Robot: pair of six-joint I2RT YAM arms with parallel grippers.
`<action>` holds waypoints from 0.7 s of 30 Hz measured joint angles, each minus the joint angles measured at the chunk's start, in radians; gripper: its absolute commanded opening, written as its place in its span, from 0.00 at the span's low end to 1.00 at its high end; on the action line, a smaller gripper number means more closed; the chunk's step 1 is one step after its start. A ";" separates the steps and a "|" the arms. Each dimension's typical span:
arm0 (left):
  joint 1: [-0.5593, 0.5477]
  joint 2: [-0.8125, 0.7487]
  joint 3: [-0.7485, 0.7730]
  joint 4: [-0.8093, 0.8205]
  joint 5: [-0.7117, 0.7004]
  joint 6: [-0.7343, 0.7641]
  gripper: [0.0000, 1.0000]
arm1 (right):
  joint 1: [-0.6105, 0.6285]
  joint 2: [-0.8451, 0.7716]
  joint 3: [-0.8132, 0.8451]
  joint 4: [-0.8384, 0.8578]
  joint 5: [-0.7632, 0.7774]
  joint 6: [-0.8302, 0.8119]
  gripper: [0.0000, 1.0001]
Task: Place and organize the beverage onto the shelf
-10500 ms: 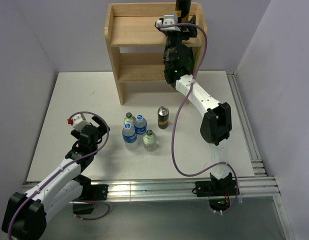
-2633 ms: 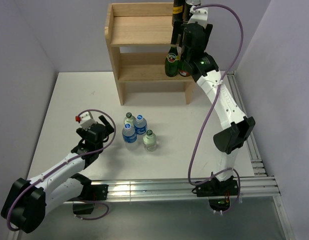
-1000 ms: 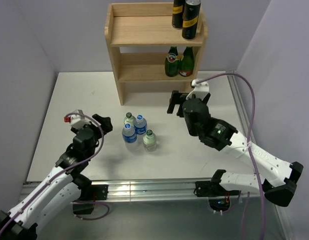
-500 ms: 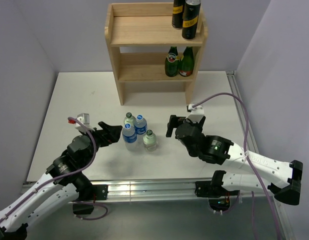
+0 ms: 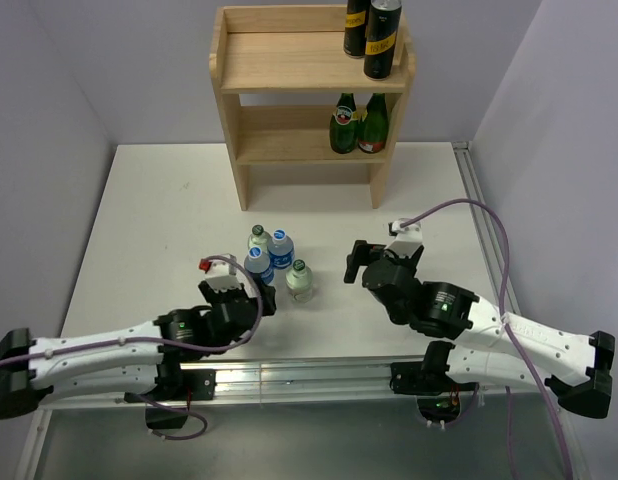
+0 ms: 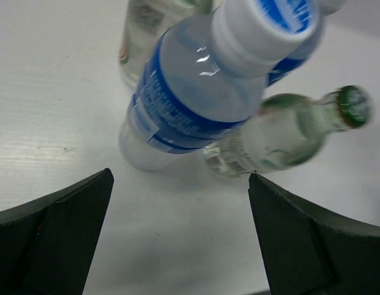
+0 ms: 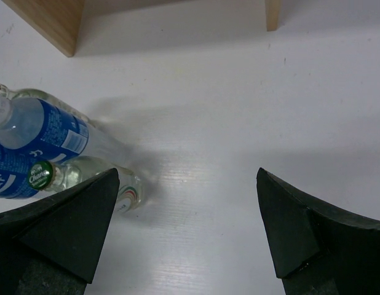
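Note:
The wooden shelf (image 5: 289,60) stands at the back. Two dark cans (image 5: 382,40) with yellow bands stand on its top board at the right. Two blue-labelled water bottles (image 5: 280,250) and two green-capped bottles (image 5: 300,282) stand grouped on the table. My left gripper (image 5: 263,300) is open and low, just in front of the near water bottle (image 6: 196,104). In the left wrist view the gripper (image 6: 180,174) has that bottle and a green-capped bottle (image 6: 282,135) ahead of its jaws. My right gripper (image 5: 357,262) is open and empty, right of the group. The right wrist view shows it (image 7: 187,172) over bare table.
Two dark green glass bottles (image 5: 344,125) with red labels stand on the shelf's lower tier at the right. The shelf's legs (image 7: 48,21) show at the top of the right wrist view. The left arm lies low along the table's near edge (image 5: 289,365).
My right gripper left the second can on the shelf's top board and came down to the table, right of the bottles. My left arm swung low and right, up to the near water bottle.

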 measured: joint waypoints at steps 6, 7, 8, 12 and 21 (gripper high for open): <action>-0.031 0.266 -0.076 0.159 -0.167 -0.038 0.99 | 0.001 -0.050 -0.032 -0.022 -0.002 0.014 1.00; -0.032 0.306 -0.097 0.208 -0.185 -0.030 1.00 | 0.001 -0.059 -0.036 -0.021 -0.002 0.016 1.00; -0.033 0.335 -0.111 0.248 -0.199 -0.016 0.99 | 0.001 -0.066 -0.039 -0.023 -0.003 0.016 1.00; -0.021 0.455 -0.140 0.445 -0.229 0.083 0.99 | 0.001 -0.098 -0.066 -0.018 -0.006 0.018 1.00; 0.079 0.650 -0.143 0.881 -0.166 0.362 0.98 | 0.002 -0.103 -0.118 -0.010 -0.029 0.023 1.00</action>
